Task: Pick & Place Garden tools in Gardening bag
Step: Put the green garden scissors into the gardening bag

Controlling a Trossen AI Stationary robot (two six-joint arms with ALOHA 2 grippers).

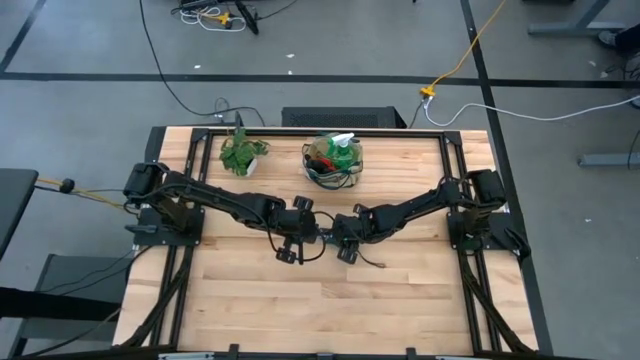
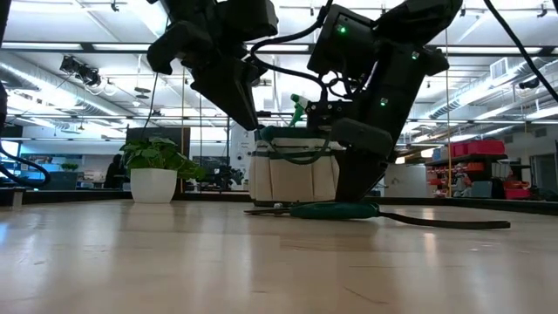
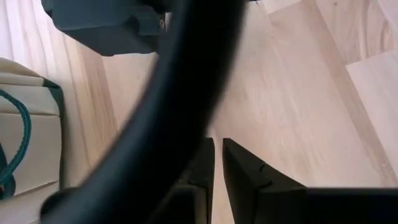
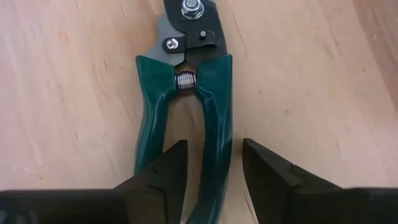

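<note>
High view: we see both arms reach to the middle of the bench (image 1: pixel 400 310). The left hand (image 1: pixel 293 243) and the right hand (image 1: pixel 345 243) are near each other. The gardening bag (image 1: pixel 334 163) stands at the far edge of the bench, with the green spray bottle (image 1: pixel 344 148) upright inside it. The potted plant (image 1: pixel 241 153) stands beside the bag, apart from it.

Low view: we see the pruning shears (image 2: pixel 336 210) lie flat on the bench in front of the bag (image 2: pixel 292 174). One dark arm comes down right at the shears. The plant (image 2: pixel 155 166) is at the side, well apart.

Left wrist view: we see the left hand (image 3: pixel 217 177) with fingers narrow, almost together, and nothing between them. It is above bare wood. A corner of the bag (image 3: pixel 28 155) shows at the edge.

Right wrist view: we see the right hand (image 4: pixel 213 171) partly open. Its fingers stand around one green handle of the shears (image 4: pixel 186 74). We cannot tell if they press it.
</note>
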